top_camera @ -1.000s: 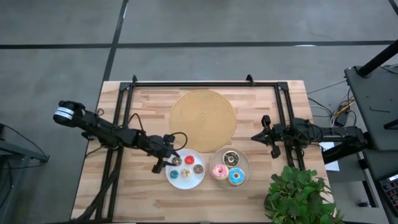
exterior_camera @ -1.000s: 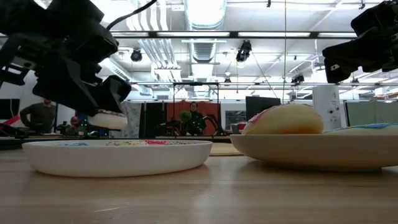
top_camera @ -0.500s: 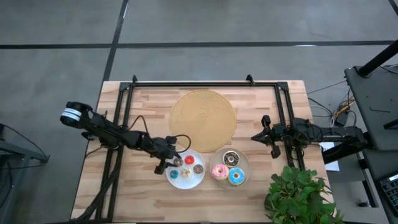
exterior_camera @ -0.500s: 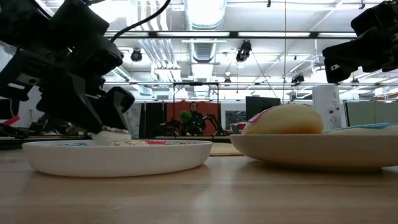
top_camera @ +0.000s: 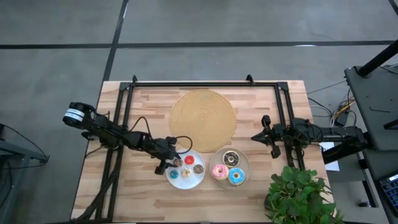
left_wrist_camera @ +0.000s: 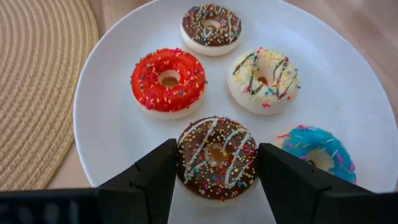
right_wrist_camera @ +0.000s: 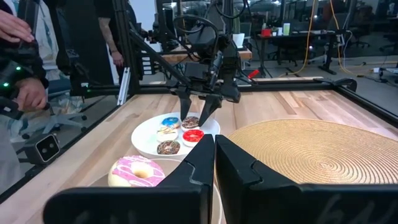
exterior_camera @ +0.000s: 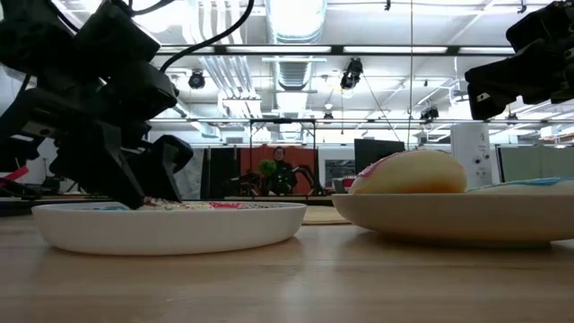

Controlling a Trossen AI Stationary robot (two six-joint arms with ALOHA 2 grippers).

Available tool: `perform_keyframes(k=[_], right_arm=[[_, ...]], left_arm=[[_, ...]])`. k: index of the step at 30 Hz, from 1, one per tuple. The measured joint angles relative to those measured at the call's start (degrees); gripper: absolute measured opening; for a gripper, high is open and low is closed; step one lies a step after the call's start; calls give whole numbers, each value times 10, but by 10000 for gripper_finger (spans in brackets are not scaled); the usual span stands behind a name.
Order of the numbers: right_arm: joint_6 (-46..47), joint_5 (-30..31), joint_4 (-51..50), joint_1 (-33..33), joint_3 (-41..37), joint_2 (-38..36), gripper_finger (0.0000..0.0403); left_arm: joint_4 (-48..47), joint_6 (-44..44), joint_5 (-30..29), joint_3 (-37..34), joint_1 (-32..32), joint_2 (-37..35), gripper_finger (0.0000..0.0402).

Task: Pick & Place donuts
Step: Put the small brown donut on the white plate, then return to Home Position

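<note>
Several tiny donuts lie flat on the left white plate (top_camera: 187, 183): red (left_wrist_camera: 168, 79), dark chocolate (left_wrist_camera: 211, 25), cream (left_wrist_camera: 264, 79) and blue (left_wrist_camera: 314, 154). My left gripper (left_wrist_camera: 216, 152) stands at that plate's left part, shut on a brown drizzled donut (left_wrist_camera: 216, 158). The right plate (top_camera: 245, 163) carries the pink (top_camera: 218, 171), light blue (top_camera: 236, 177) and dark chocolate (top_camera: 231, 158) donuts. My right gripper (top_camera: 264, 134) waits shut, touching nothing, at the table's right. My left gripper pinches the brown drizzled donut by two opposite sides of its outer rim (left_wrist_camera: 182, 155), one finger (left_wrist_camera: 155, 177) on each side. The fingers come from above, slanting in from the table's left. The donut lies flat, its underside on the plate.
A round tan woven board (top_camera: 203, 117) lies beyond both plates. A black metal frame (top_camera: 193, 83) runs along the far edge and both sides. A green plant (top_camera: 298, 193) stands at the near right corner. People (right_wrist_camera: 18, 56) show in the room beyond the table's left side.
My left gripper has come down with the brown donut. One second ago the donut hung above the left plate's rim; now it rests on the plate between the fingers.
</note>
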Motion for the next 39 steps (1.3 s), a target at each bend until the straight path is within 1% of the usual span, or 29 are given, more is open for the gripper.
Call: perform_keyframes(k=[7, 15, 24, 29, 39], right_arm=[[0, 0, 0, 0, 0, 0, 8], [0, 0, 0, 0, 0, 0, 8], [0, 0, 0, 0, 0, 0, 8], [0, 0, 0, 0, 0, 0, 8], [0, 0, 0, 0, 0, 0, 8]], left_arm=[[0, -11, 0, 0, 0, 0, 195], [0, -11, 0, 0, 0, 0, 232], [0, -12, 0, 0, 0, -4, 234], [-1, -12, 0, 0, 0, -30, 234], [-24, -9, 0, 0, 0, -118, 234]])
